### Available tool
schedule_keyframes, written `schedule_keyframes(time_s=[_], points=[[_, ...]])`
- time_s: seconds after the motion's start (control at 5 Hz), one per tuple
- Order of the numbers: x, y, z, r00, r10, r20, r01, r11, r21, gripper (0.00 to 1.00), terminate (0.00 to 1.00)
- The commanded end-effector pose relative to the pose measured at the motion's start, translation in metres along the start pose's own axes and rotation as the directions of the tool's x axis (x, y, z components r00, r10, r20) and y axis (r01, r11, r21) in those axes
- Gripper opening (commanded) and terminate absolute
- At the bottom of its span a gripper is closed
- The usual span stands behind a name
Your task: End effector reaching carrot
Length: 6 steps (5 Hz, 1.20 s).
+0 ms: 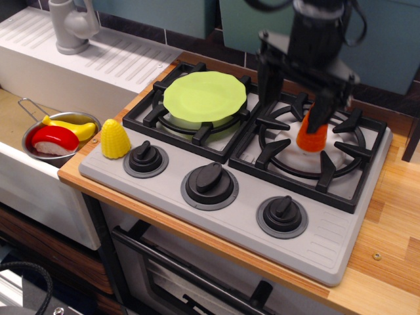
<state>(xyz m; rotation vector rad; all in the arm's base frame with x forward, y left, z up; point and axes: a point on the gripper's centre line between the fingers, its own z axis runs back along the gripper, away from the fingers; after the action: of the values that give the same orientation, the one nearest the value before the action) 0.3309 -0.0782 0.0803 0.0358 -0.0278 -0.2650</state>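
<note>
The hand (296, 95) hangs spread wide, its right finger overlapping the carrot (310, 136) standing on the burner grate (348, 154).

A grey toy stove (197, 216) fills the middle of the view, set on a wooden counter (394, 216). A lime-green plate (205, 96) rests on the black grate of the left burner, at about 11 o'clock. Three black knobs (210, 185) line the front panel from 9 toward 5 o'clock. A yellow corn cob (115, 138) stands upright at the stove's left corner, just beside the leftmost knob. Further out at 9 o'clock, a small metal pan (39, 151) holds red-and-yellow toy food (56, 138) (exact kind unclear). A grey faucet (71, 25) stands at 11 o'clock.
</note>
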Motion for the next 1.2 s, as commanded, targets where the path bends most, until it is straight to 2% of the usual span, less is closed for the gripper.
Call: schedule_keyframes(time_s=[0.0,0.4,1.0], points=[[0.011,-0.011,-0.002,0.996,0.008,0.089,-0.006,1.0,-0.015,1.0,0.0],[0.024,-0.01,-0.014,0.988,-0.025,0.15,0.026,1.0,-0.007,1.0,0.0],[0.032,-0.016,-0.02,0.989,-0.02,0.149,0.024,0.999,-0.023,1.0,0.0]])
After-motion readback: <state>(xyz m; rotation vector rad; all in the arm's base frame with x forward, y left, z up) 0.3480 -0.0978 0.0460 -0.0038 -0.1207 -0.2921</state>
